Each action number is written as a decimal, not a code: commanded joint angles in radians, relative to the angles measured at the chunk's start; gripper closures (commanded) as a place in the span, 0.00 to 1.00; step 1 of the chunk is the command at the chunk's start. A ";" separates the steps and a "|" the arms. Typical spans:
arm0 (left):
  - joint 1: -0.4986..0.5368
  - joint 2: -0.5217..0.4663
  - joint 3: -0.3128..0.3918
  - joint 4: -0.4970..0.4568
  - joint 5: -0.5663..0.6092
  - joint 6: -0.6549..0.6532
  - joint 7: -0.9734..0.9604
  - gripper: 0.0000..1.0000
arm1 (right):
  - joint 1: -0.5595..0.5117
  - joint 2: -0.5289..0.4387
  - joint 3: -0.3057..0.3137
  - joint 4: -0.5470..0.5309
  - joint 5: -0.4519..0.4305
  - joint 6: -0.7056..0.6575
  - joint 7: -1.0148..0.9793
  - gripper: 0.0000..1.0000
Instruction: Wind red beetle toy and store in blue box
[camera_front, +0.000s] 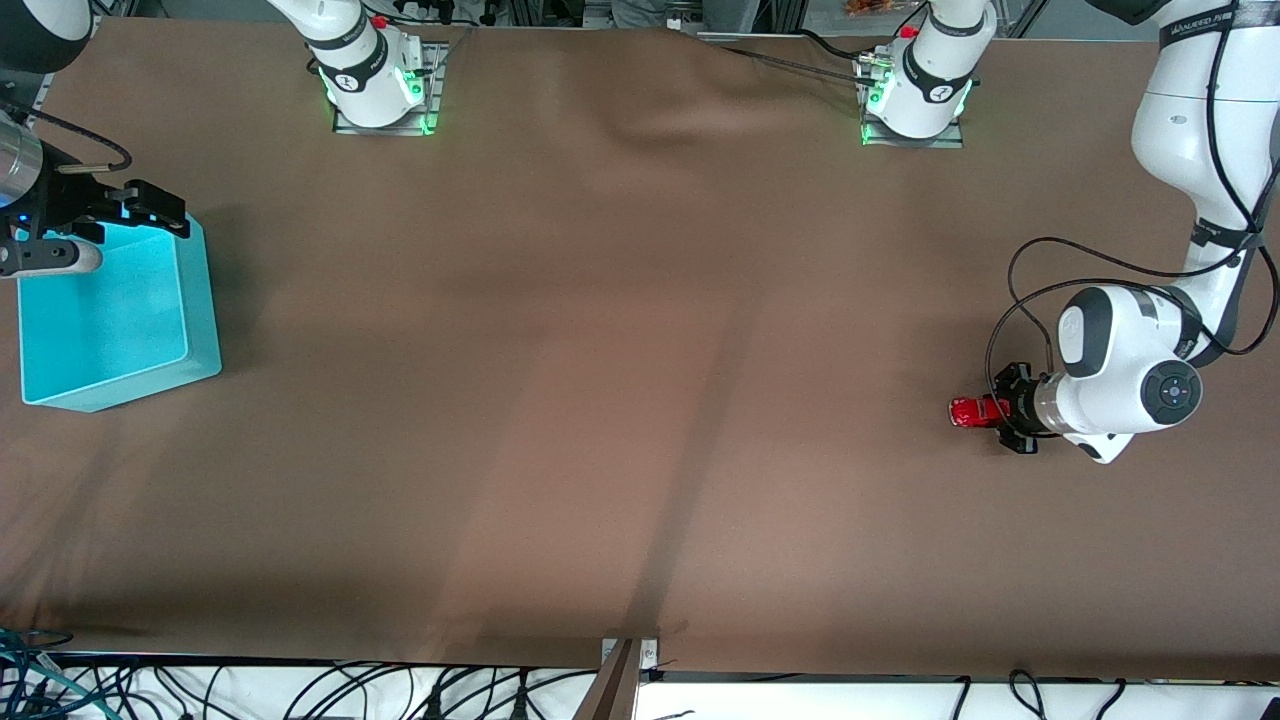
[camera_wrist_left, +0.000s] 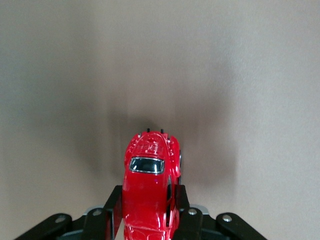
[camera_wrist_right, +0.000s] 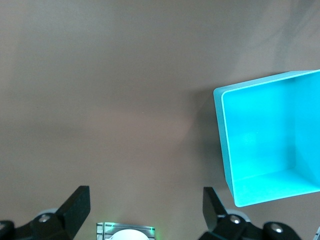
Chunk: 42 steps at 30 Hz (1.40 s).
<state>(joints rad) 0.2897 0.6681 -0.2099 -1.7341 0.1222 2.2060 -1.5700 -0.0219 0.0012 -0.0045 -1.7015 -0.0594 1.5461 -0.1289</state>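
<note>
The tiny glossy red beetle toy (camera_front: 968, 411) sits at the left arm's end of the brown-clothed table (camera_front: 620, 400), clamped between the fingers of the left end effector (camera_wrist_left: 147, 212). Well apart, the bright cyan-blue rectangular plastic box (camera_front: 200, 300) stands at the right arm's end, where the right end effector (camera_wrist_right: 145, 210) waits over its edge, fingers spread apart.

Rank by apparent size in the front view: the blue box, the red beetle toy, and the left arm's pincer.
1. Blue box, by far the largest.
2 and 3. Red beetle toy and left pincer look alike in size; the pincer is shut on the toy and partly hidden by its wrist, so no firm ranking.
</note>
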 joint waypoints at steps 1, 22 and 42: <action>0.005 0.037 0.020 0.038 0.036 -0.002 0.030 1.00 | 0.003 -0.006 0.001 0.011 -0.014 -0.015 -0.012 0.00; 0.011 0.045 0.073 0.067 0.036 -0.002 0.120 1.00 | 0.003 -0.006 0.001 0.011 -0.014 -0.015 -0.012 0.00; 0.020 0.085 0.107 0.088 0.034 0.005 0.171 1.00 | 0.003 -0.004 0.001 0.011 -0.014 -0.015 -0.011 0.00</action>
<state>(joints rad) 0.2958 0.6889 -0.1126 -1.6844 0.1225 2.2049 -1.4265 -0.0218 0.0012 -0.0044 -1.7015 -0.0594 1.5461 -0.1291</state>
